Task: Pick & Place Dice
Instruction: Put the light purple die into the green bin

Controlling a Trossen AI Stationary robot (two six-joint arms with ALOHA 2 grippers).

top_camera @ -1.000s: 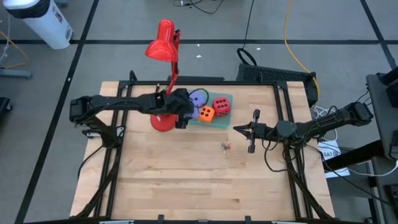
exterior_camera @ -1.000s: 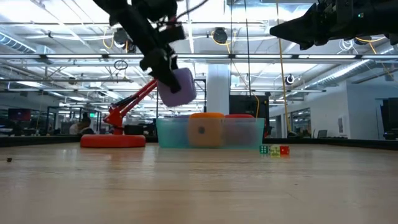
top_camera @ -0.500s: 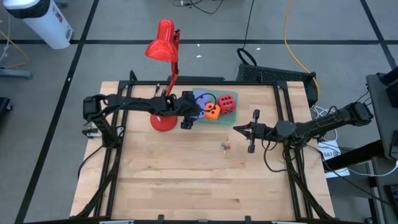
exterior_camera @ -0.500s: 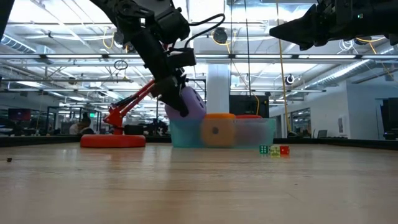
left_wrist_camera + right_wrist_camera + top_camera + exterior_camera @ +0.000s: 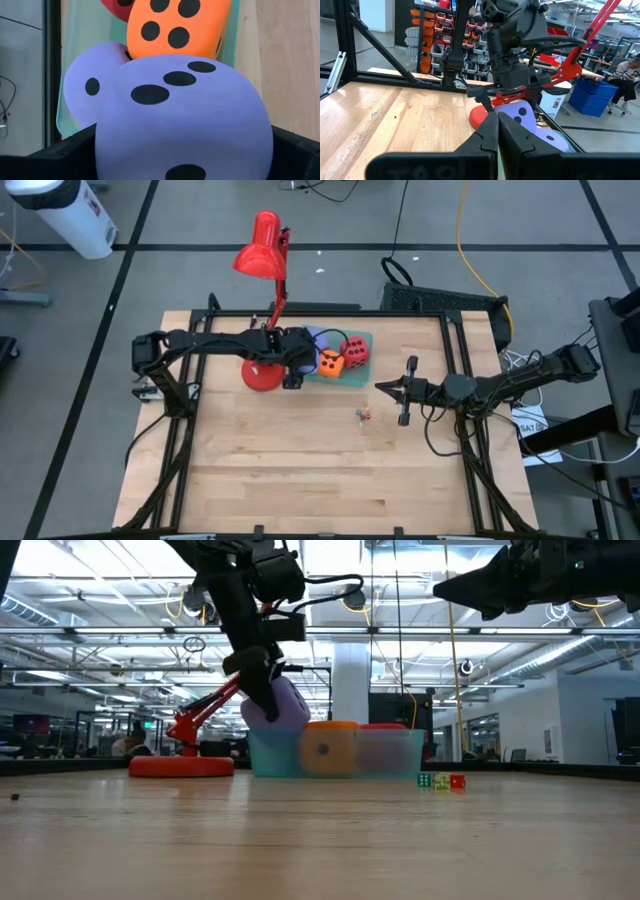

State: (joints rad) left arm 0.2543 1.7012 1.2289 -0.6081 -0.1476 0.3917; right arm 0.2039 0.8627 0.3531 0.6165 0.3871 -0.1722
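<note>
Upper centre of high view: left gripper (image 5: pixel 298 363) jaws spread wide round lavender-blue foam die with dark pips (image 5: pixel 277 706), held above near rim of clear teal plastic tray (image 5: pixel 400 752). Die looks light, squashy; grip flat opposite faces. Right gripper (image 5: pixel 385 388) closed, empty, centre right.

Left end effector (image 5: pixel 268 705) spread wide, arm reaching far — right end effector (image 5: pixel 385 388) closed, hovering mid-table.
</note>
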